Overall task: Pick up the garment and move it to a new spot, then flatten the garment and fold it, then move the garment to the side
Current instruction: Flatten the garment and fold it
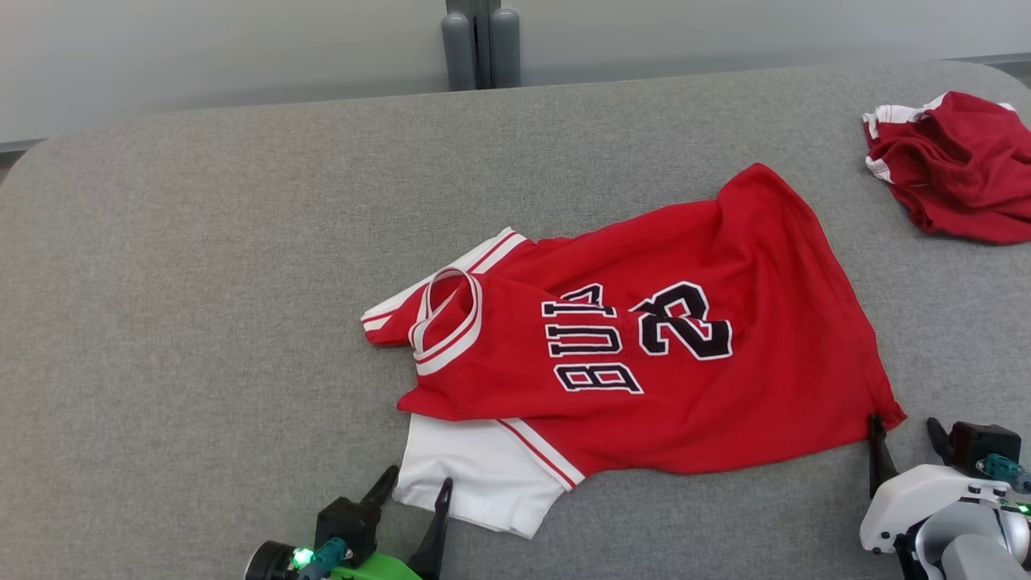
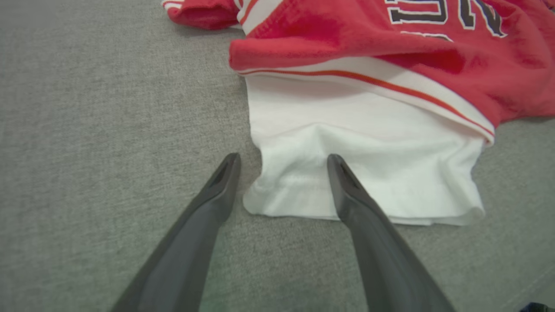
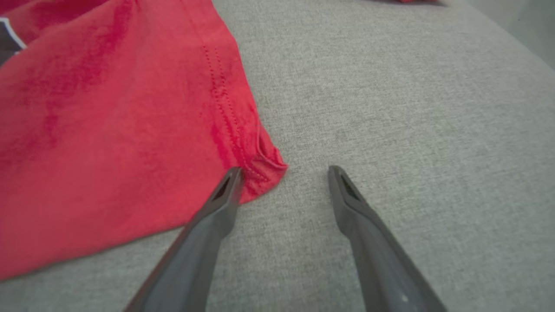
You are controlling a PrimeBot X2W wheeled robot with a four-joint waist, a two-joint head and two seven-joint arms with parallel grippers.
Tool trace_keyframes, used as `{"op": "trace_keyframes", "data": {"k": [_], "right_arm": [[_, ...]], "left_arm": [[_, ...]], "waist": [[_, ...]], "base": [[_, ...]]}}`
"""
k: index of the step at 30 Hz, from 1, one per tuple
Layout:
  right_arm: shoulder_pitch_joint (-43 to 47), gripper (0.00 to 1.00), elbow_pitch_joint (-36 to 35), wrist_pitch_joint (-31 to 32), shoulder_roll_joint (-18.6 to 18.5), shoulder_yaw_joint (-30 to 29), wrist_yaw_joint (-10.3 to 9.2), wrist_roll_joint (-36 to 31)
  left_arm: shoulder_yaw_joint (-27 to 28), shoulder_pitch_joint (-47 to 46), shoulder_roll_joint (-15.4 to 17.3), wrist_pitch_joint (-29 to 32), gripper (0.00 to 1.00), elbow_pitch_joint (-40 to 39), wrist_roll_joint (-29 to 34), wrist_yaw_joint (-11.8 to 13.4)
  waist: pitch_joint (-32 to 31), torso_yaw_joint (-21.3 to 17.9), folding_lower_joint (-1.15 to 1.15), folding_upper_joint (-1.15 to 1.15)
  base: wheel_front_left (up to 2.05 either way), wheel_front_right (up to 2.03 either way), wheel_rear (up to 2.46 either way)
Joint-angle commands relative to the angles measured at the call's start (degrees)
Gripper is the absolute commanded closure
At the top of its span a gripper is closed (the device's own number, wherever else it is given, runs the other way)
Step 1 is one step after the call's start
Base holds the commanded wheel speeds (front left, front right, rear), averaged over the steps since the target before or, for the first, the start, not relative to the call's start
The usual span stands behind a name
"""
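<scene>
A red jersey point(image 1: 693, 379) with black lettering and white trim, the garment, lies spread sideways on the grey table point(image 1: 201, 282), collar toward the left. Its white sleeve point(image 1: 475, 475) sticks out at the near left. My left gripper point(image 1: 417, 479) stands open at that sleeve's near corner; in the left wrist view the gripper point(image 2: 282, 161) straddles the white sleeve point(image 2: 368, 160) edge, one finger over the cloth. My right gripper point(image 1: 904, 427) is open at the jersey's near right hem corner; in the right wrist view the gripper point(image 3: 284, 171) has its left fingertip touching the red corner point(image 3: 260, 169).
A second red garment point(image 1: 958, 165) with white trim lies crumpled at the table's far right edge. A grey post point(image 1: 482, 44) stands behind the table's far edge. Bare grey surface stretches across the left and far side.
</scene>
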Motion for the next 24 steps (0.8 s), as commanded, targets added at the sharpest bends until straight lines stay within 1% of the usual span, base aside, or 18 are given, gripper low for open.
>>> {"op": "trace_keyframes", "data": {"k": [1, 2, 3, 4, 5, 6, 10, 14, 18, 21, 24], "right_arm": [[-0.7, 0.00, 1.1, 0.2, 0.6, 0.6, -0.09, 0.6], [-0.8, 0.00, 1.6, 0.2, 1.2, 1.1, -0.06, 1.3], [-1.0, 0.50, 2.2, 0.2, 1.5, 1.5, -0.05, 2.0], [-1.3, 0.81, 2.5, 0.3, 1.7, 2.1, -0.04, 2.7], [-1.5, 1.00, 2.5, 0.3, 1.8, 2.7, -0.04, 3.3], [-1.7, 1.00, 2.5, 0.3, 1.9, 3.2, -0.04, 3.8], [-1.7, 1.00, -0.4, 0.2, 1.6, 5.6, -0.04, 5.6], [-0.6, 1.00, -6.6, 0.1, 1.1, 8.1, -0.06, 7.1], [-0.7, 1.00, -13.3, 0.1, 0.2, 10.4, -0.06, 8.5], [-2.3, 1.00, -17.8, 0.1, -0.6, 12.2, -0.06, 9.8], [-5.0, 1.00, -20.5, 0.1, -1.5, 14.3, -0.06, 10.8]], "left_arm": [[-0.6, -0.7, 0.2, 0.0, 0.00, 0.3, -0.8, -0.1], [-1.3, -0.7, 0.2, 0.0, 0.00, 0.6, -1.3, -0.1], [-1.9, -0.7, 0.2, 0.1, 0.31, 0.8, -1.7, -0.1], [-2.3, -0.8, 0.2, 0.1, 0.66, 0.9, -2.0, -0.1], [-2.7, -0.9, 0.2, 0.1, 0.92, 1.0, -2.3, -0.1], [-3.0, -1.0, 0.2, 0.1, 1.00, 1.0, -2.4, -0.1], [-4.2, -1.7, 0.2, 0.0, 1.00, -0.4, -4.1, -0.1], [-3.8, -2.2, 0.2, 0.0, 1.00, -4.1, -5.8, -0.1], [-2.1, -3.1, 0.3, 0.0, 1.00, -8.8, -7.8, -0.1], [-1.0, -4.8, 1.0, 0.0, 1.00, -12.1, -9.3, -0.1], [-0.1, -8.2, 2.2, 0.0, 1.00, -14.0, -10.3, -0.1]], "waist": [[0.2, 0.1, 0.00, 0.00], [0.4, 0.2, 0.00, 0.00], [0.4, 0.2, 0.00, 0.00], [0.5, 0.1, 0.00, 0.00], [0.6, 0.1, 0.00, 0.00], [0.6, 0.1, 0.00, 0.00], [0.4, 0.2, 0.00, 0.00], [0.1, 0.2, 0.00, 0.00], [-0.2, -0.2, 0.00, 0.00], [-0.1, -0.5, 0.00, 0.00], [0.2, -0.7, 0.00, 0.00]], "base": [[0.00, 0.00, 0.00], [0.00, 0.00, 0.00], [0.00, 0.00, 0.00], [0.00, 0.00, 0.00], [0.00, 0.00, 0.00], [0.00, 0.00, 0.00], [0.00, 0.00, 0.00], [0.00, 0.00, 0.00], [0.00, 0.00, 0.00], [0.00, 0.00, 0.00], [0.00, 0.00, 0.00]]}}
